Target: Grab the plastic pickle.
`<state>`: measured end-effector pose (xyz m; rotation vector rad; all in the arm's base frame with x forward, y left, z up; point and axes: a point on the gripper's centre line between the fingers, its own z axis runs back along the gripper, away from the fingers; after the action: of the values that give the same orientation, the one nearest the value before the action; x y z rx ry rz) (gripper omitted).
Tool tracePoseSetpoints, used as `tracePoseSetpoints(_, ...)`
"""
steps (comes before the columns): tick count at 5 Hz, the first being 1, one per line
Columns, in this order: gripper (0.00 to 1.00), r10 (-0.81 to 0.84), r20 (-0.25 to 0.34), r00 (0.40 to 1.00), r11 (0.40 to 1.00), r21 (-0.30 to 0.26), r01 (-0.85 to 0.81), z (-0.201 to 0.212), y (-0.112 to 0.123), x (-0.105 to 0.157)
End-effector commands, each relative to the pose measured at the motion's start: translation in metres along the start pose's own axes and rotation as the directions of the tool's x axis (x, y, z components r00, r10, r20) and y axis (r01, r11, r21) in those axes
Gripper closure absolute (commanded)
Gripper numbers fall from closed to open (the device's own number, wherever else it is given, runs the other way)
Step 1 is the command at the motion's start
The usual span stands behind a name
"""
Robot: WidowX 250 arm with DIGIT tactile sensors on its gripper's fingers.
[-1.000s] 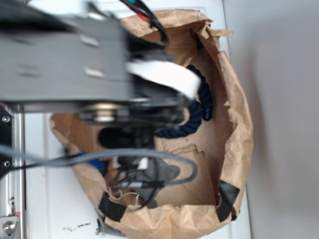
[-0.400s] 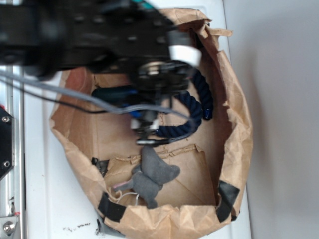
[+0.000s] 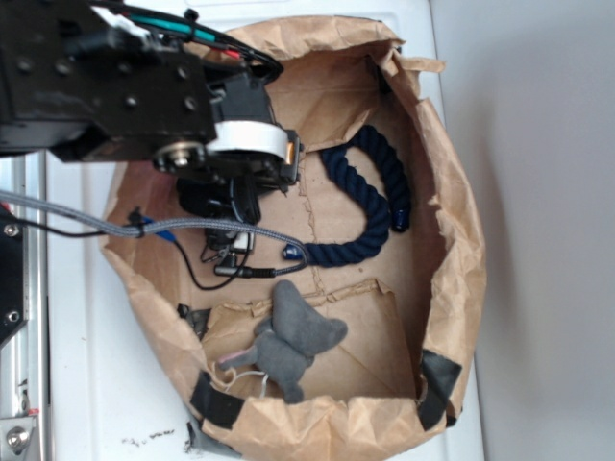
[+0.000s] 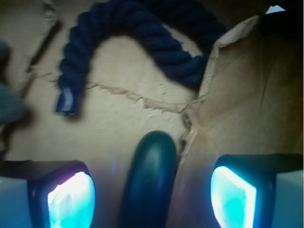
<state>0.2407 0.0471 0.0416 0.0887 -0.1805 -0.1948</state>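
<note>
**Gripper Straddling Pickle, Fingers Apart**

Inside brown paper bag (image 3: 461, 240), on its cardboard floor. In wrist view, left to right: grey plush toy (image 4: 9, 102) at left edge; navy rope (image 4: 137, 33) arched across top; left fingertip (image 4: 61, 194); plastic pickle (image 4: 149, 183) lying lengthwise between both pads, touching neither; right fingertip lit cyan. Gripper (image 4: 149, 197) spread wide, clamped on nothing. In exterior view, gripper (image 3: 231, 245) near bag's left wall; pickle hidden beneath arm.
</note>
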Motion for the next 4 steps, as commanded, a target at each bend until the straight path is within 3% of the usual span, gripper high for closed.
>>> tracePoseSetpoints(1, 0.00, 0.056, 0.048, 0.997, 0.997, 0.044, -0.058, -0.025, 0.000, 0.025)
tracePoseSetpoints(2, 0.34, 0.094, 0.069, 0.993, 0.991, 0.093, -0.100, -0.040, -0.006, 0.026)
tracePoseSetpoints(3, 1.00, 0.132, 0.080, 0.988, 0.985, 0.100, -0.140, -0.039, -0.004, 0.025)
tracePoseSetpoints(4, 1.00, 0.163, 0.079, 0.984, 0.982, 0.084, -0.169, -0.029, -0.003, 0.030)
